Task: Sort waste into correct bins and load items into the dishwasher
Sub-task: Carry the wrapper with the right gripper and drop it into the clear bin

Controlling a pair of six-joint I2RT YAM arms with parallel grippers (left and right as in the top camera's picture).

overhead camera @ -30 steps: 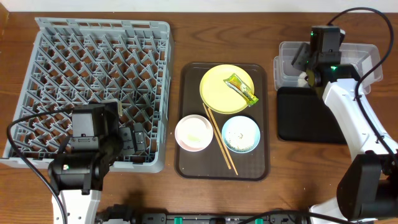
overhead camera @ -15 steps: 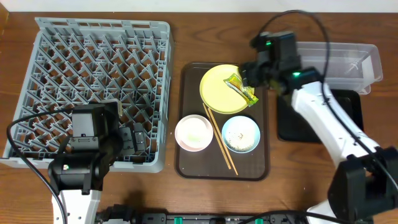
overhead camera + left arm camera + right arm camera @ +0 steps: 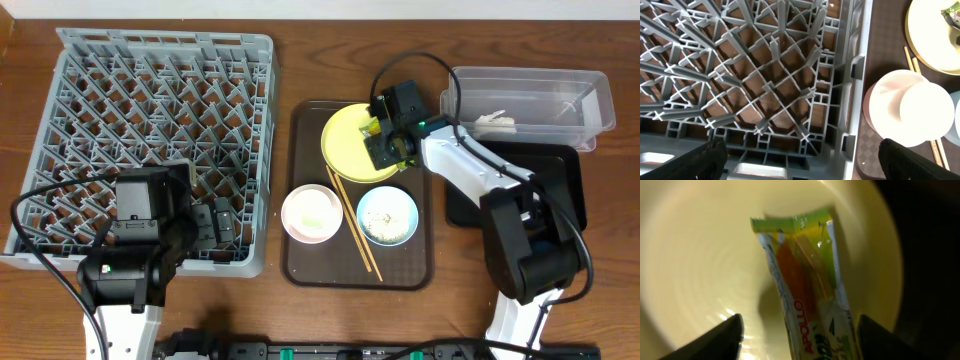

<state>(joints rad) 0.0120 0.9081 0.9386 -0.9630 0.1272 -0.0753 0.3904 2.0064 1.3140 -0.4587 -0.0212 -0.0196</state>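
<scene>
1. Swinging away from the clear tub (image 3: 530,95) at the upper right, the right hand (image 3: 385,140) has come across to the yellow plate (image 3: 345,145) in the upper middle of the overhead view. The left hand (image 3: 218,228) has not shifted.
2. Right hand: its fingers (image 3: 725,337) stand apart, one on each side of the green-and-yellow snack wrapper (image 3: 805,305). The wrapper lies flat on the plate, clear of both fingers in the wrist view.
3. Clear tub: a crumpled white paper scrap (image 3: 497,122) lies at its left end.
4. Black tray (image 3: 462,208): it sits just below the tub on the bench (image 3: 350,60), with the right arm crossing above it.
5. Dark brown serving tray (image 3: 300,270), centre of the frame: it carries the plate at the top, a pinkish-white bowl (image 3: 313,214) at lower left and a light blue bowl (image 3: 388,215) at lower right. Two wooden chopsticks (image 3: 352,225) run diagonally between the bowls.
6. Light blue bowl: small dark crumbs lie scattered over its bottom.
7. Left hand: its fingers (image 3: 690,160) are spread wide with nothing between them, above the lower right corner of the grey dish rack (image 3: 160,140), which fills the left of the frame.
</scene>
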